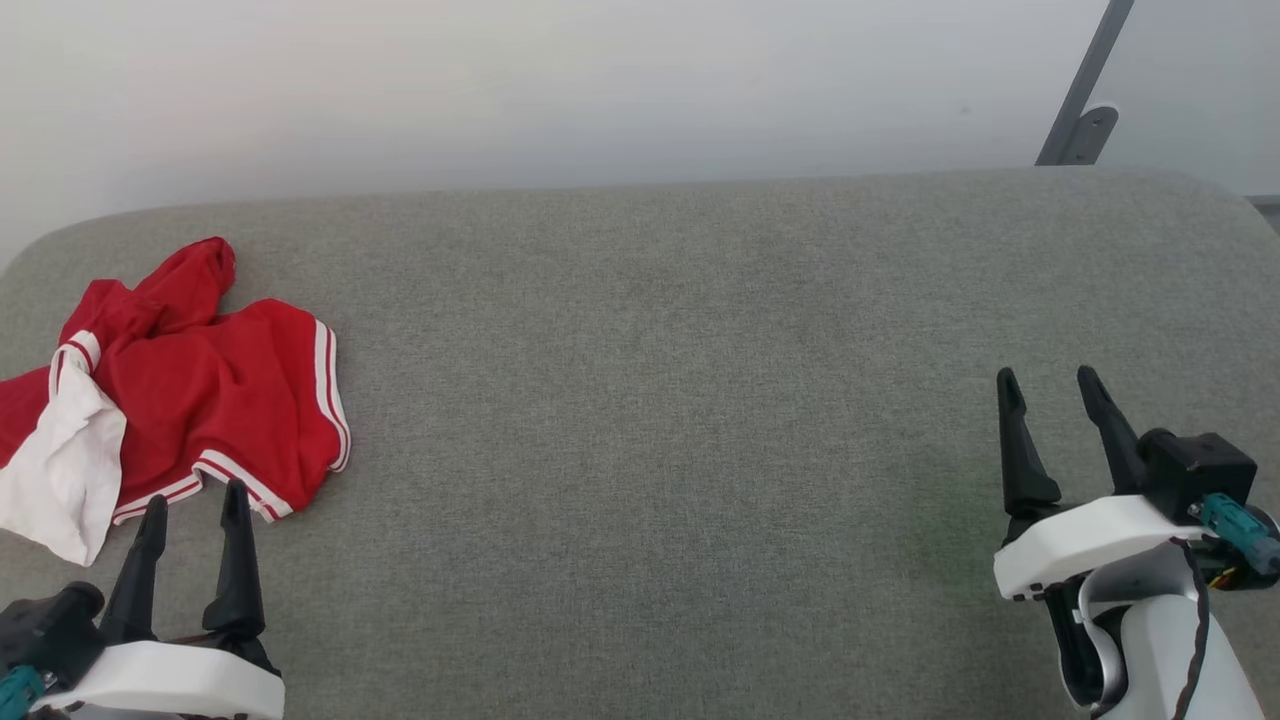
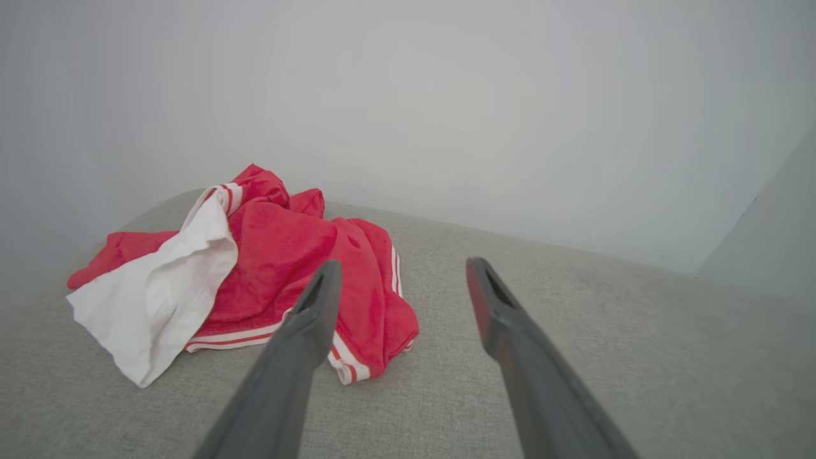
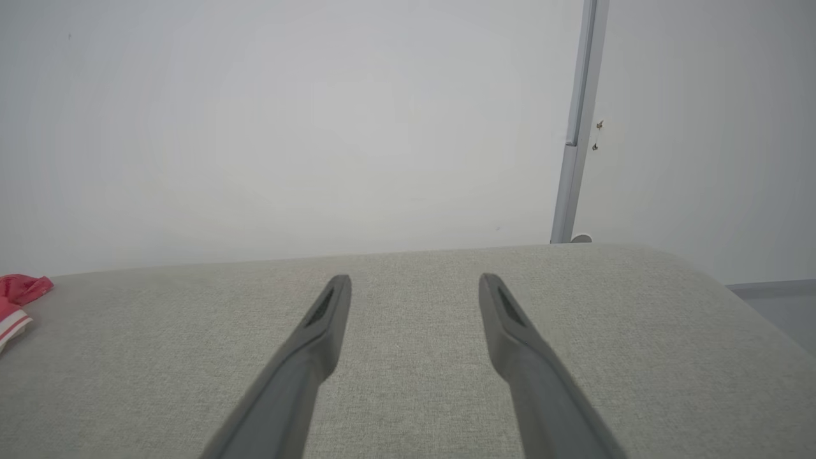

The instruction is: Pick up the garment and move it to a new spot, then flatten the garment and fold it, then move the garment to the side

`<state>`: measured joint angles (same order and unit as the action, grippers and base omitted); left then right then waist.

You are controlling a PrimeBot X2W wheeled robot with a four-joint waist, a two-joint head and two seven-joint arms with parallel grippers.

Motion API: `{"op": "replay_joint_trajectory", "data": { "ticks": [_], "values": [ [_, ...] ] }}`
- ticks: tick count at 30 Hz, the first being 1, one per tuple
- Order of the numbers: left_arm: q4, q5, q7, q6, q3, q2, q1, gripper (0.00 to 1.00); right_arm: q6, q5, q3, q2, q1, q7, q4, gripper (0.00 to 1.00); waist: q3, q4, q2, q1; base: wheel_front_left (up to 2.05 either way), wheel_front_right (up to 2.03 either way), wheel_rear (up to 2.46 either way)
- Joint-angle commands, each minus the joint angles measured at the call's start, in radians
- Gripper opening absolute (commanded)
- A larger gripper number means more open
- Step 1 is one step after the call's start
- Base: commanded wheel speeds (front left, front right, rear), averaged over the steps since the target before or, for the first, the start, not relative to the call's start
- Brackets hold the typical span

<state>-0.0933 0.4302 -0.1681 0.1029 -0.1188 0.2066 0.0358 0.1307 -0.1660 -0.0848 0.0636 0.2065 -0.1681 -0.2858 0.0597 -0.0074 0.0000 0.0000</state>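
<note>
The garment (image 1: pixel 200 390) lies crumpled at the far left of the grey padded surface (image 1: pixel 680 400), red with a white sleeve panel and striped trim; its lettering is hidden. In the left wrist view the garment (image 2: pixel 274 268) sits just ahead and to the left of my fingers. My left gripper (image 1: pixel 195 497) stands open just short of the garment's near hem, holding nothing. My right gripper (image 1: pixel 1048 380) is open over bare surface at the right, far from the cloth. The right wrist view catches a red corner of the garment (image 3: pixel 16 299) at its left edge.
A white wall (image 1: pixel 560 90) runs behind the surface. A grey metal post (image 1: pixel 1085 85) stands at the back right corner. The surface's rounded right end (image 3: pixel 733 293) drops off toward the floor.
</note>
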Motion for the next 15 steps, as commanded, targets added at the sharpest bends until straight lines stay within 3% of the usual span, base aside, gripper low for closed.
{"op": "replay_joint_trajectory", "data": {
  "ticks": [1, 15],
  "values": [
    [0.01, -0.026, -0.01, 0.004, -0.006, 0.01, 0.005, 1.0, 0.0, 0.02, -0.004, -0.004, 0.02, -0.01, 0.007, 1.0, 0.002, 0.0, 0.0, 0.0, 0.0, 0.0, 0.0],
    [0.005, -0.11, -0.042, 0.02, -0.034, 0.01, -0.015, 1.0, 0.0, 0.092, -0.023, -0.013, 0.015, -0.042, 0.021, 1.0, 0.027, 0.002, 0.0, 0.0, 0.0, 0.0, 0.0]
  ]
}}
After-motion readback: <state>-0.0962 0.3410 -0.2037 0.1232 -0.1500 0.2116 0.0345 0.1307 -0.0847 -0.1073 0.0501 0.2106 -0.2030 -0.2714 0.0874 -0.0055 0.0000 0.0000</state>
